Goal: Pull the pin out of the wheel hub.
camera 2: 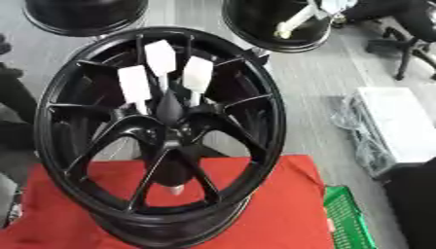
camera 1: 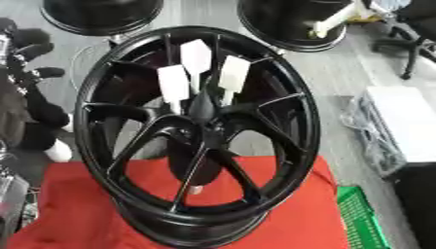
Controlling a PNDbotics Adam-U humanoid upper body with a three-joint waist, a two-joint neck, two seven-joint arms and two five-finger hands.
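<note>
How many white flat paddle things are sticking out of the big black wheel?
3 white flat pins stand in the black spoked wheel hub, above its centre: left pin, taller middle pin, right pin. Others may hide behind the spokes.

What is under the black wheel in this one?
A red cloth lies under the wheel. Whatever supports the cloth is covered. Three white pins stand in the hub.

Red cloth point(camera 1: 298, 214) covers the table. Green crate point(camera 1: 364, 219) at its right edge. Two black wheels point(camera 2: 294, 24) on floor beyond.
</note>
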